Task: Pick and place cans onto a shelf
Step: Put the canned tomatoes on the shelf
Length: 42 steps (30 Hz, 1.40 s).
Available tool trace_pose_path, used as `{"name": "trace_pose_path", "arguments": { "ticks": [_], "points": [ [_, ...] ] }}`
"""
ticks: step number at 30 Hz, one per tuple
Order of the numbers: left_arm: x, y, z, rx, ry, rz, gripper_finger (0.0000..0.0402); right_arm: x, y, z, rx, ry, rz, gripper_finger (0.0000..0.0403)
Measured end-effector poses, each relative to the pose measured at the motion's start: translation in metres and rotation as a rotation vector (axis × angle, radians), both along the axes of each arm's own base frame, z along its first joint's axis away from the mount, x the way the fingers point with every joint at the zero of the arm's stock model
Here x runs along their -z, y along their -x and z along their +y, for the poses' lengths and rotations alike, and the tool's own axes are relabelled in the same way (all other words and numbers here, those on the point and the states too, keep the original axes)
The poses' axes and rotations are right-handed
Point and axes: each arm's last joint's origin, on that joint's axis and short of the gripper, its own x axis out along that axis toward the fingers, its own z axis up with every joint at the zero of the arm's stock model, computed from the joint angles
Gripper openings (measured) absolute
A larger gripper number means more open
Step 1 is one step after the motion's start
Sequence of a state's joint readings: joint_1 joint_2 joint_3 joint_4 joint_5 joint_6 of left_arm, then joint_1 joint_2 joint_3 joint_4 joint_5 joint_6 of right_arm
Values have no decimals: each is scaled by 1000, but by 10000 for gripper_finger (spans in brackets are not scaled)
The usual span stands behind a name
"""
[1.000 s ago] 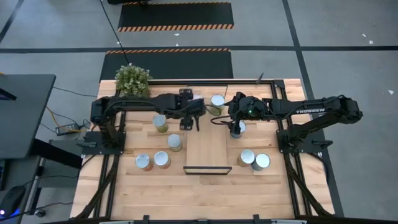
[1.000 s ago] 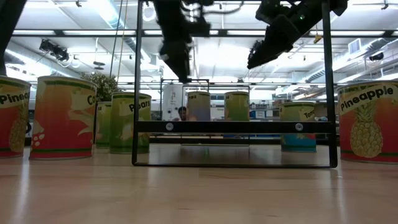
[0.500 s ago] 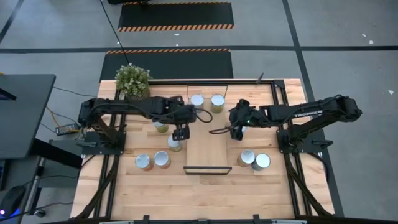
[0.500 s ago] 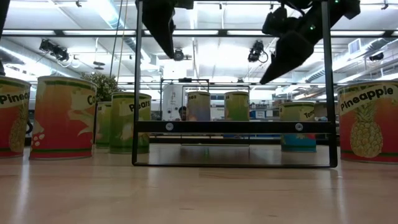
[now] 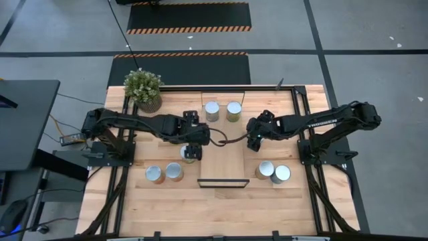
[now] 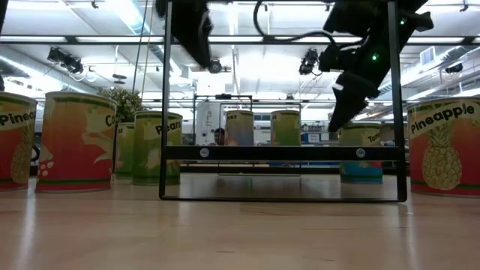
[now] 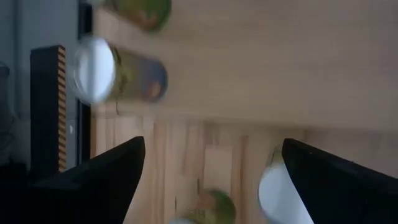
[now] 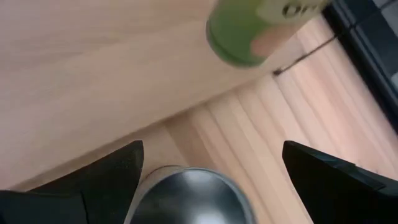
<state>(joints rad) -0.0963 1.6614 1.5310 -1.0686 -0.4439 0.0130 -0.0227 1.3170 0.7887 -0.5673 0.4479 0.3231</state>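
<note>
While both grippers gape — round silver-topped cans [image 5: 212,110] on pale-wood shelf [image 5: 224,157].

We count seven cans [image 5: 212,110] in plain sight from above: two on the one shelf [image 5: 224,161] at twelve o'clock, two at seven, two at five, one at nine. One plant [image 5: 143,86], two arms [image 5: 134,122].

Both dark arms reach toward the middle. The left gripper [image 5: 191,148] points to 3 o'clock (fingers wide apart); the right gripper [image 5: 254,141] to 9 o'clock.
</note>
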Motion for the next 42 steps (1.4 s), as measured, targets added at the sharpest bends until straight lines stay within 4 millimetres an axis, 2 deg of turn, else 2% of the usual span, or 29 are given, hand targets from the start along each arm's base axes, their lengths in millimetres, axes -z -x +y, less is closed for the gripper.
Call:
{"name": "trace_pose_path", "arguments": {
  "ticks": [7, 16, 20, 24, 27, 30, 35, 42],
  "points": [
    [18, 24, 3, -50, 11, -7, 385, 2, 5, -4, 66, -61, 16, 391],
    [5, 53, 1, -145, 88, -142, 385, 6, 15, -8, 163, -227, 72, 391],
    [1, 49, 0, -178, 103, -247, 385, 7, 18, -9, 169, -282, 97, 390],
    [18, 36, -9, -40, -29, -359, 385, 12, 18, -8, 157, -324, 150, 371],
    [32, 32, -13, 50, -46, -402, 385, 15, 18, -8, 134, -343, 182, 347],
    [36, 40, -13, 87, -39, -429, 385, 16, 17, -7, 104, -357, 184, 322],
    [29, 64, -9, 101, 12, -564, 385, -2, 6, -6, 52, -329, 131, 291],
    [30, 99, -3, 81, 57, -712, 385, -37, -11, -6, -25, -230, 87, 285]
  ]
}}
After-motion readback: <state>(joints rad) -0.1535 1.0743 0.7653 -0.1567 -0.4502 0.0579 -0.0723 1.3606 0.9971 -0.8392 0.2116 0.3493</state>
